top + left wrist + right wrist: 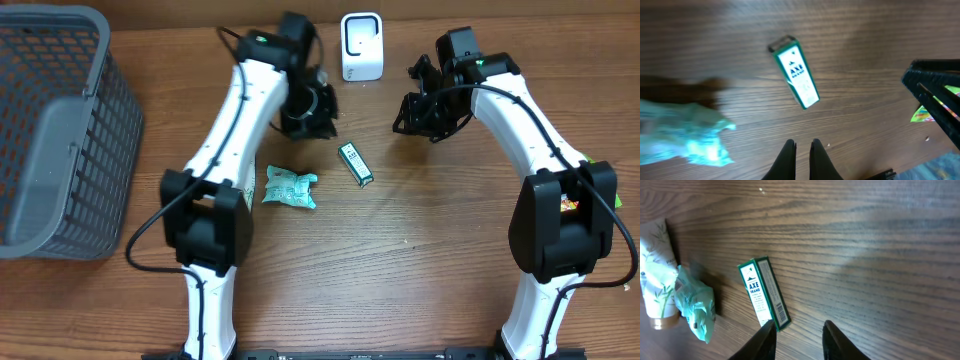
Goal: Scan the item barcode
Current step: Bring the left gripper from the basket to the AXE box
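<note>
The item, a small green and white box (355, 163), lies flat on the wooden table near the middle. Its barcode (781, 312) shows on one long side in the right wrist view. My left gripper (318, 122) hovers just behind and left of the box (796, 72), its black fingers (789, 152) shut with nothing between them. My right gripper (415, 115) hangs behind and right of the box (763, 292); it (799, 328) stands open and empty, its left fingertip well clear of the box. The white scanner (360, 47) stands at the table's far edge.
A crumpled teal packet (289, 187) lies left of the box, and a white tube (657, 285) lies beside the packet (695, 305). A grey mesh basket (60, 130) fills the left side. A colourful packet (575, 200) sits by the right arm's big black joint.
</note>
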Robot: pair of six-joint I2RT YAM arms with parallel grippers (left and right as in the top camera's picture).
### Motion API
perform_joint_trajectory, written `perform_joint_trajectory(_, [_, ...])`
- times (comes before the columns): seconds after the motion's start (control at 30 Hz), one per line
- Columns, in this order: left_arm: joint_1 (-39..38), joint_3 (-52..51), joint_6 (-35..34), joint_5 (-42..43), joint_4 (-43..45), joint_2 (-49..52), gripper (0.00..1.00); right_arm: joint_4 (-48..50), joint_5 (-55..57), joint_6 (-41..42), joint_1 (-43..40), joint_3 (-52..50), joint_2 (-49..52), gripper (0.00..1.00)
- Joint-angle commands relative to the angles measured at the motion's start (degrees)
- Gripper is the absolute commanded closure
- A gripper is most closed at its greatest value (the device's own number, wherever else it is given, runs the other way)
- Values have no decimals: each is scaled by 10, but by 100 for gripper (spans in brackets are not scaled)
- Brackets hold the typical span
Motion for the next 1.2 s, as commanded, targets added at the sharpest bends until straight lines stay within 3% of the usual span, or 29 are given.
perform_joint_trajectory(0.0, [-22, 3, -40, 6, 12, 18, 96, 10, -7, 18, 0, -23, 1, 71])
perform_joint_trajectory(0.17, [-35, -14, -74, 4, 55, 30, 96, 39, -25, 16, 1, -47, 7, 76])
perform_joint_trajectory(0.5, [-40, -156, -140, 13, 180, 30, 95, 56, -33, 16, 1, -51, 10, 80])
perform_joint_trajectory(0.67, [-41, -199, -172, -6, 189, 30, 95, 67, -38, 16, 19, -51, 24, 91])
perform_joint_trajectory(1.17, [-37, -274, -165, 13, 258, 30, 96, 94, -51, 28, 46, -51, 79, 95])
